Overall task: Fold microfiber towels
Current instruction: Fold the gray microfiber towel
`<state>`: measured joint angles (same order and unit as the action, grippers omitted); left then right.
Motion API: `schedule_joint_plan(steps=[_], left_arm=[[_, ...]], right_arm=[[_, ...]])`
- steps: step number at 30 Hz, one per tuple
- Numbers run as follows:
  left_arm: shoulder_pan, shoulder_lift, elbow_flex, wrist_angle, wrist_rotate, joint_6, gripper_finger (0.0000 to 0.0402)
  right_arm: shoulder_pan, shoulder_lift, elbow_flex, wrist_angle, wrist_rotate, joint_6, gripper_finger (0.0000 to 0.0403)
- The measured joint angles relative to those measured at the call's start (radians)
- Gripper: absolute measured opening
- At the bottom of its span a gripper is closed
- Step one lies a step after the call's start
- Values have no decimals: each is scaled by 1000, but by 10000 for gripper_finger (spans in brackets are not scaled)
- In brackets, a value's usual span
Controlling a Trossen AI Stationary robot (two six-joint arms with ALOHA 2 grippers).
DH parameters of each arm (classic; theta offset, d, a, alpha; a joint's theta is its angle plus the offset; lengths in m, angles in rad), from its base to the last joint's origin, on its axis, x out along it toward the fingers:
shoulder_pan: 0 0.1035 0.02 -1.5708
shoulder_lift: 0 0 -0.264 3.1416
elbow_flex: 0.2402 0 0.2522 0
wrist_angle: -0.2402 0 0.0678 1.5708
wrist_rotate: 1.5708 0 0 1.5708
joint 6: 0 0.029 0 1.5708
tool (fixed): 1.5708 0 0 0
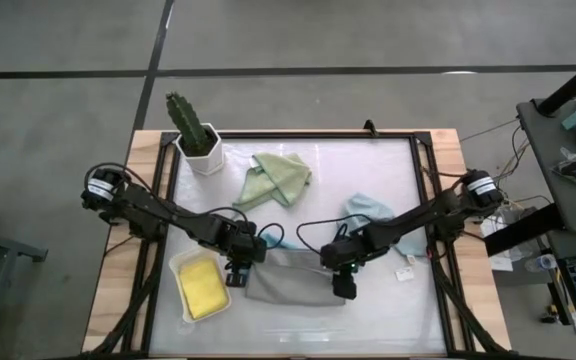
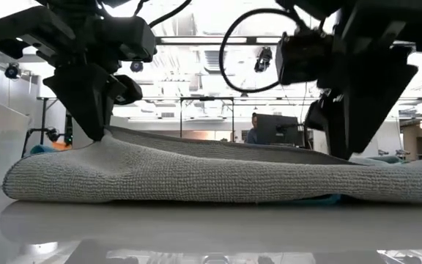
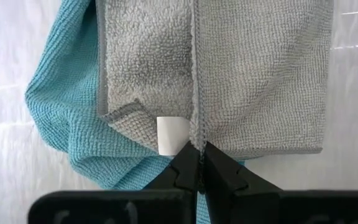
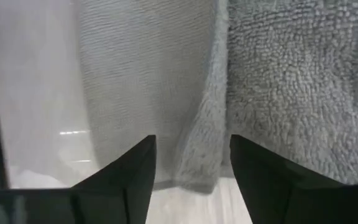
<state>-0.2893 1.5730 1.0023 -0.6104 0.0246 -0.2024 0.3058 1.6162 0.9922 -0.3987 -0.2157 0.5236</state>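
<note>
A grey towel [image 1: 293,282] lies folded on the table's near middle, its left end over a teal towel [image 3: 61,118]. My left gripper [image 1: 236,274] is shut on the grey towel's left end. Over the towel's right end my right gripper [image 4: 191,177] stands open. Its two fingers are on either side of a thick folded edge [image 4: 207,149]; I cannot tell whether they touch it. A sage green towel [image 1: 278,178] and a pale blue one [image 1: 368,210] lie crumpled farther back. A yellow towel [image 1: 200,287] sits in the white tray [image 1: 180,268]. My left gripper pinches a hemmed edge [image 3: 196,142] at the grey towel's left end between its two shut fingers, beside a white tag [image 3: 173,134]. The fingers come from above, slanting down. The cloth is drawn up into a small peak [image 2: 110,141] at the pinch; the remainder lies on the table.
A cactus in a white pot [image 1: 196,135] stands at the far left corner. A small white scrap [image 1: 405,272] lies right of the grey towel. The table's dark frame [image 1: 423,190] runs along the edges. Bare white surface lies near the front edge.
</note>
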Motion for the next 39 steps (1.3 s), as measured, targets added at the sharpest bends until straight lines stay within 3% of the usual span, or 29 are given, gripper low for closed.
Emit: schedule_joint_plan(steps=[9,28,35,39], left_arm=[[0,0,0,-1,0,0,0],[0,0,-2,-3,0,0,0],[0,0,-3,-3,1,0,0],[0,0,-3,-3,1,0,0]], right_arm=[[0,100,64,-51,11,42,168],[0,81,69,-86,14,53,155],[0,80,69,-86,16,41,52],[0,77,95,-134,9,18,16]])
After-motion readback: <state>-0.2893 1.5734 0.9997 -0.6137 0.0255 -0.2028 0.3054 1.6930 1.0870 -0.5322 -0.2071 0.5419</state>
